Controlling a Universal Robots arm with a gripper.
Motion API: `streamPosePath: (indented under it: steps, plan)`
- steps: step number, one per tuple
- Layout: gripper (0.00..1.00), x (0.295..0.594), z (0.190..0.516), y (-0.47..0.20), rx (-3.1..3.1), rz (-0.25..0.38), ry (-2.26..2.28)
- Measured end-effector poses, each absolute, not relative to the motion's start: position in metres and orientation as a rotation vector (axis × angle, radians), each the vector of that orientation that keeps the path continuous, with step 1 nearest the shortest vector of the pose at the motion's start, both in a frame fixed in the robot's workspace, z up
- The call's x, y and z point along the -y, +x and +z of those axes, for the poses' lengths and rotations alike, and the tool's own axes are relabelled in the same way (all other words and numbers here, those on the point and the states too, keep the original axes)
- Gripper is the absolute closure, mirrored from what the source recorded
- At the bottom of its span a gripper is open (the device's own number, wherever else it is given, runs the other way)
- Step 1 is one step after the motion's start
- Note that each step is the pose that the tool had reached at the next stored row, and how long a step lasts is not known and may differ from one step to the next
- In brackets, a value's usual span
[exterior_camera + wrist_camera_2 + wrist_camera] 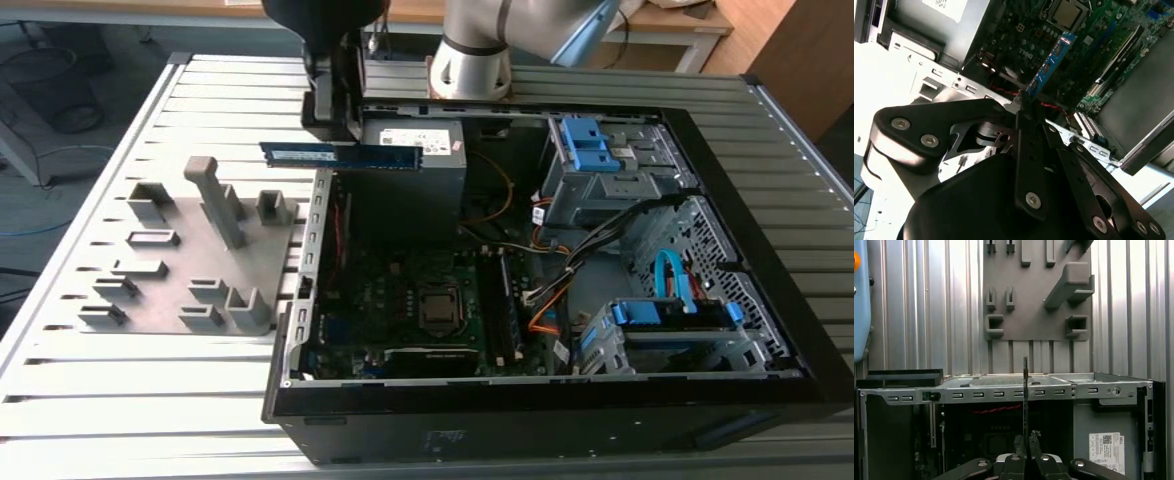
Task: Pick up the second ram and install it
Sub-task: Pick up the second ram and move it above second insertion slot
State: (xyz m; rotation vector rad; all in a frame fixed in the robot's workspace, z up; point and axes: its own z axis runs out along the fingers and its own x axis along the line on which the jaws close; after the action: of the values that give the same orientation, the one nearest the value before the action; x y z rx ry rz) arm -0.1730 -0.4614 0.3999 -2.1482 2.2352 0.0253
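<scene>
The second ram (374,156) is a thin blue-green stick held level in the air, above the open computer case's wall on the exterior view's left. My gripper (335,135) is shut on it from above, near its middle. In the second wrist view the ram (1052,60) sticks out past the fingertips (1024,102) towards the motherboard (1019,35). The first wrist view shows the ram (1025,390) edge-on as a thin dark line rising from the gripper (1026,442). Long memory slots (505,300) run beside the processor (437,307) on the motherboard.
A grey holder plate (187,262) with several upright blocks lies on the slatted table at the exterior view's left of the case. Inside the case (534,400) are the power supply (414,140), blue drive cages (594,150) and loose cables (587,255).
</scene>
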Motion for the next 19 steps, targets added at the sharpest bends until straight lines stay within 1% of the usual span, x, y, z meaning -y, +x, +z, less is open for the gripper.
streamPosePath:
  steps: [19]
  plan:
    - [0.86, 0.461, 0.4, -0.143, -2.235, 0.025, -2.148]
